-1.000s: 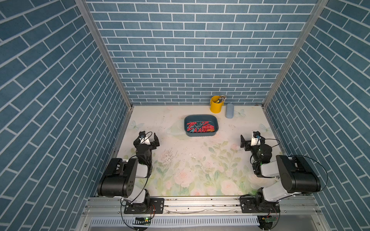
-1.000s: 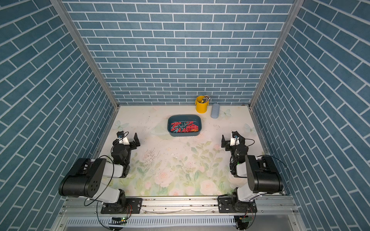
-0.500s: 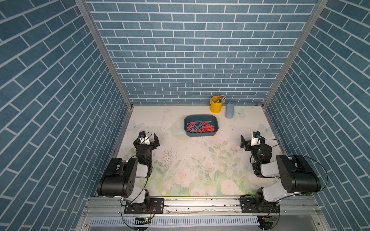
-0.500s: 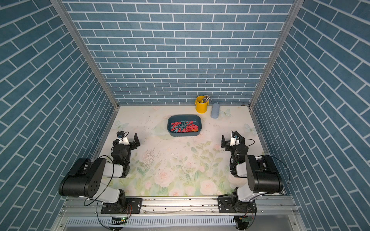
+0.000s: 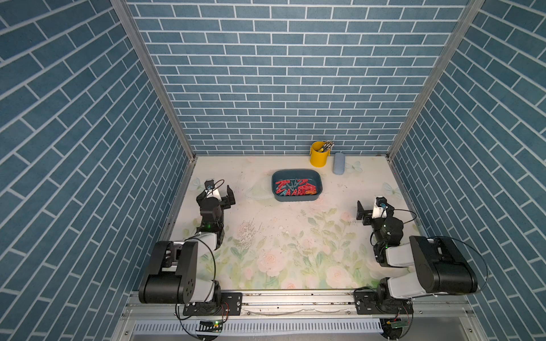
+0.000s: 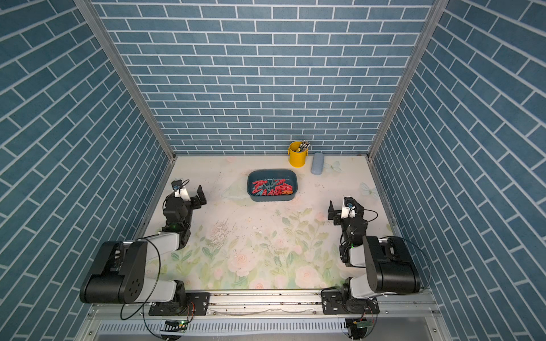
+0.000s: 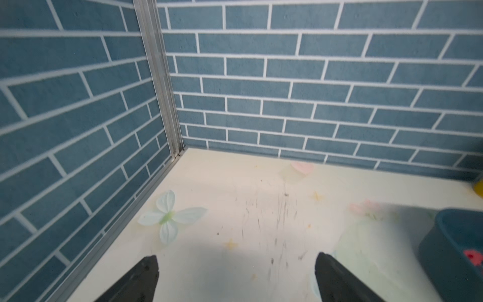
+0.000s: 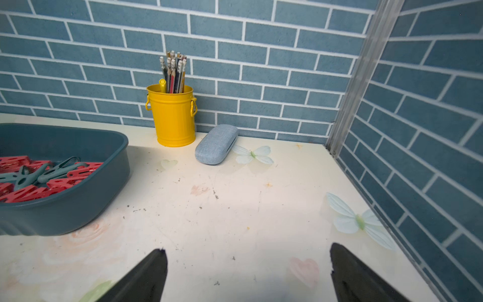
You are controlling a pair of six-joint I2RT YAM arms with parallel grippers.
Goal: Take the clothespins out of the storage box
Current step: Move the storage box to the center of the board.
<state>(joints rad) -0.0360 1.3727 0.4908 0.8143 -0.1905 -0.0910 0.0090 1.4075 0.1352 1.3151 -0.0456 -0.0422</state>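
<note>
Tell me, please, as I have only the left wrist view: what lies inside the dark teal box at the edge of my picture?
Observer: The storage box holds a loose pile of clothespins, mostly red with a few teal ones among them.
Operator: Thank you. Could you also say what the yellow sliver beyond it is?
Observer: It is a yellow bucket with pencils standing upright in it, set apart from the box.
Operator: And is the other arm busy with anything?
Observer: No. The right hand is open and empty, off to the side of the box and not touching it.
</note>
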